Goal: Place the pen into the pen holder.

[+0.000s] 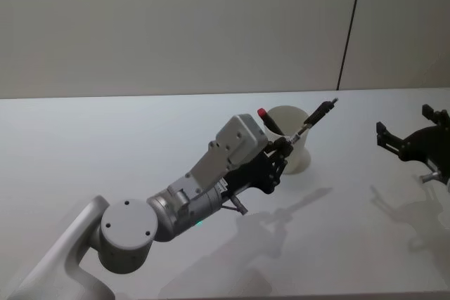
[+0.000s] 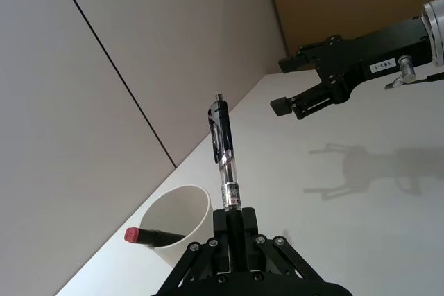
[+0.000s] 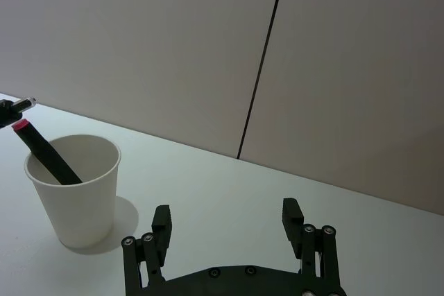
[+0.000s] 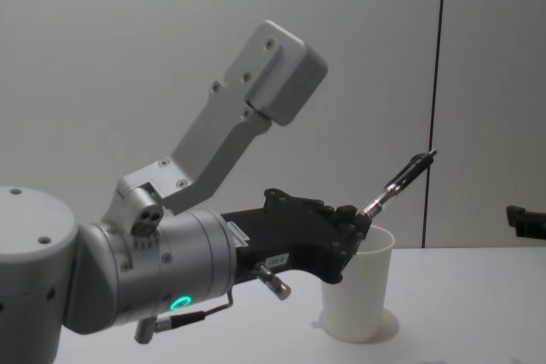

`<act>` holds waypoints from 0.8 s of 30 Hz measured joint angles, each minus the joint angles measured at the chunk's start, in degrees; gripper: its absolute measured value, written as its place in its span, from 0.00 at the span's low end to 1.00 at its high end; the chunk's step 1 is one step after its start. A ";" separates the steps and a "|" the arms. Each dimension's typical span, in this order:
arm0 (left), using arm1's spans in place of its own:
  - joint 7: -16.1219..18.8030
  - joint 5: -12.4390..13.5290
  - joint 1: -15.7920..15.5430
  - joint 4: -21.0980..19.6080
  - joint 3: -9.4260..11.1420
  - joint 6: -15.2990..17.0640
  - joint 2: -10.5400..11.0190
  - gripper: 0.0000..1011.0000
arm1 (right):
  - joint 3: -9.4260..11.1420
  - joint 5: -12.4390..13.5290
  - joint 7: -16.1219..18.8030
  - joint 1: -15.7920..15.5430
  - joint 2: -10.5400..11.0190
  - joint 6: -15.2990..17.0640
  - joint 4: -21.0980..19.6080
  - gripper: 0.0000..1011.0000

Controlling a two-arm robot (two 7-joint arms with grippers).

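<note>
Head view first, and we saw the left gripper (image 1: 283,152) reached out over the white desk (image 1: 105,138), its fingers pinching the lower end of the pen (image 1: 313,119). The pen was slanted, its clip end raised up and away toward the robot's right, and it crossed in front of the pen holder (image 1: 301,162). That pen holder (a plain white paper cup) stood upright on the desk, near the middle, just beside the left gripper.

Down in the chest view we had the pen rising at a slant from just above the cup's rim, with its whole length outside the cup. Whether the gripper touched the rim, we could not tell.

One thing sat inside the pen holder: a dark marker (image 1: 271,123) with a red end, which leaned so that the red end poked over the rim on the robot's left side.

Over on the right, the right gripper (image 1: 404,121) hovered above the desk, well apart from the cup, with its two fingers spread wide. Its shadow (image 1: 411,209) lay on the desk beneath it.
</note>
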 joint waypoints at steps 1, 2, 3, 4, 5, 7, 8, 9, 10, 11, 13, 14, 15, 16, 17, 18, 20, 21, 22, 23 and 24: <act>0.11 0.10 0.04 -0.06 0.03 0.13 0.00 0.13 | 0.00 0.00 0.00 0.00 0.00 0.00 0.00 0.99; 0.14 0.13 0.05 -0.09 0.06 0.18 0.00 0.13 | 0.00 0.00 0.00 0.00 0.00 0.00 0.00 0.99; 0.18 0.17 0.07 -0.11 0.07 0.22 0.00 0.13 | 0.00 0.00 0.01 0.00 0.01 0.00 0.00 0.99; 0.25 0.26 0.10 -0.14 0.11 0.30 0.00 0.13 | 0.00 0.04 0.05 -0.01 0.01 -0.02 0.00 0.99; 0.27 0.29 0.11 -0.15 0.12 0.33 0.00 0.13 | 0.00 0.10 0.08 -0.03 0.02 -0.04 -0.01 0.99; 0.37 0.37 0.14 -0.18 0.16 0.43 0.00 0.13 | 0.00 0.35 0.28 -0.11 0.05 -0.09 -0.11 0.99; 0.39 0.40 0.15 -0.19 0.17 0.46 0.00 0.13 | 0.01 0.46 0.37 -0.17 0.07 -0.11 -0.17 0.99; 0.44 0.46 0.16 -0.22 0.18 0.52 0.00 0.13 | 0.04 0.72 0.58 -0.25 0.10 -0.14 -0.32 0.99; 0.46 0.48 0.17 -0.24 0.20 0.55 0.00 0.13 | 0.06 0.92 0.74 -0.30 0.13 -0.16 -0.40 0.99; 0.48 0.50 0.17 -0.24 0.20 0.58 0.00 0.13 | 0.08 1.09 0.88 -0.36 0.15 -0.17 -0.48 0.99; 0.53 0.54 0.19 -0.28 0.21 0.64 0.00 0.13 | 0.15 1.66 1.35 -0.54 0.23 -0.18 -0.76 0.99; 0.54 0.56 0.19 -0.29 0.21 0.65 0.00 0.13 | 0.18 1.95 1.60 -0.62 0.28 -0.19 -0.85 0.99; 0.55 0.57 0.20 -0.29 0.22 0.67 0.00 0.13 | 0.22 2.17 1.80 -0.67 0.31 -0.19 -0.94 0.99; 0.58 0.59 0.20 -0.30 0.23 0.70 0.00 0.13 | 0.32 2.66 2.28 -0.83 0.43 -0.22 -1.14 0.99; 0.59 0.60 0.21 -0.31 0.23 0.71 0.00 0.13 | 0.34 2.90 2.53 -0.88 0.47 -0.23 -1.19 0.99; 0.60 0.62 0.21 -0.31 0.24 0.73 0.00 0.13 | 0.41 3.16 2.81 -0.96 0.55 -0.24 -1.31 0.99; 0.62 0.64 0.22 -0.32 0.25 0.76 0.00 0.13 | 0.59 4.05 3.85 -1.16 0.77 -0.31 -1.54 0.99; 0.63 0.66 0.23 -0.33 0.26 0.78 0.00 0.13 | 0.66 4.32 4.19 -1.26 0.89 -0.32 -1.62 0.99; 0.65 0.68 0.23 -0.34 0.26 0.79 0.00 0.13 | 0.81 4.97 4.92 -1.39 1.06 -0.33 -1.73 0.99; 0.66 0.69 0.24 -0.34 0.27 0.80 0.00 0.13 | 0.81 4.97 4.92 -1.39 1.06 -0.33 -1.73 0.99; 0.66 0.69 0.24 -0.35 0.27 0.81 0.00 0.13 | 0.97 5.71 5.84 -1.54 1.28 -0.33 -1.84 0.99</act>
